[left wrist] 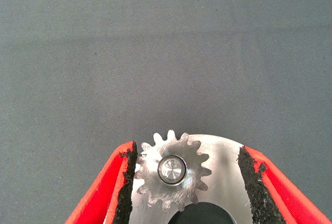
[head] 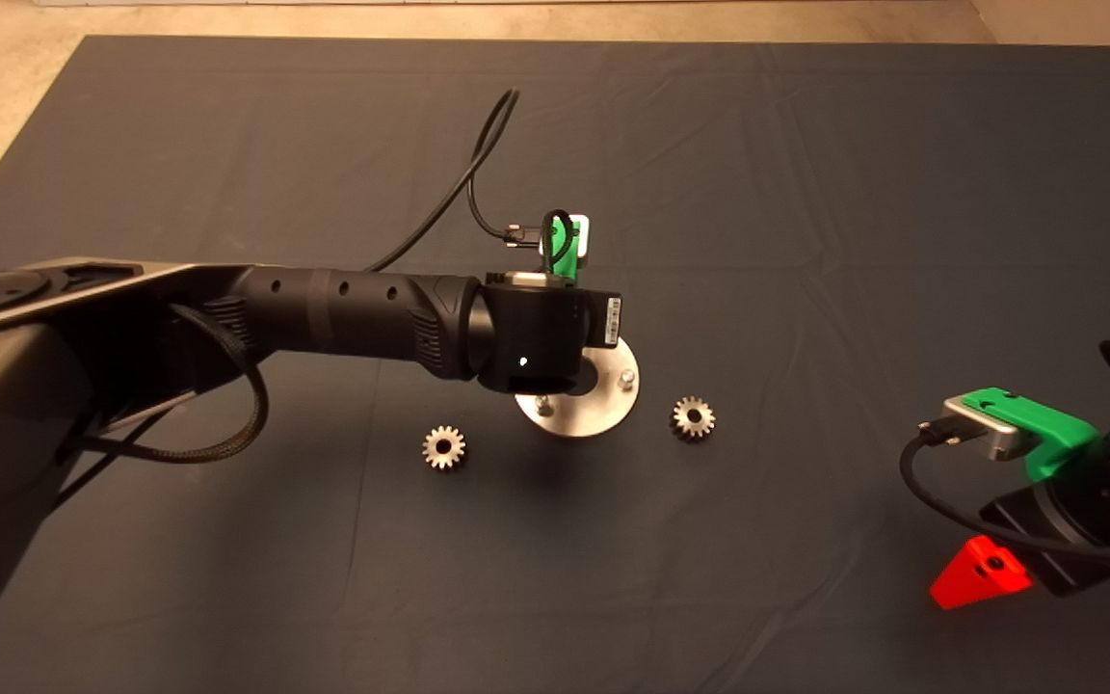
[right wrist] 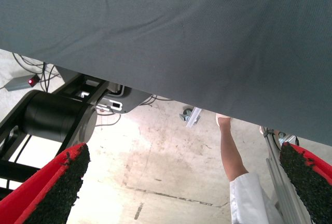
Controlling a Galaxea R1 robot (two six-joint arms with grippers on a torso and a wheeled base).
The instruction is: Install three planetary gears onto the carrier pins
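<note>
Now | left gripper (left wrist: 188,182) spread around gear (left wrist: 174,170) seated on pin (left wrist: 171,169) | right gripper (right wrist: 181,187) spread, parked lower right

Shiny metal disc (left wrist: 220,154), matt cloth mat (head: 709,145)

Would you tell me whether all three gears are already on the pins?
No; two gears lie on the mat beside the disc.
</note>
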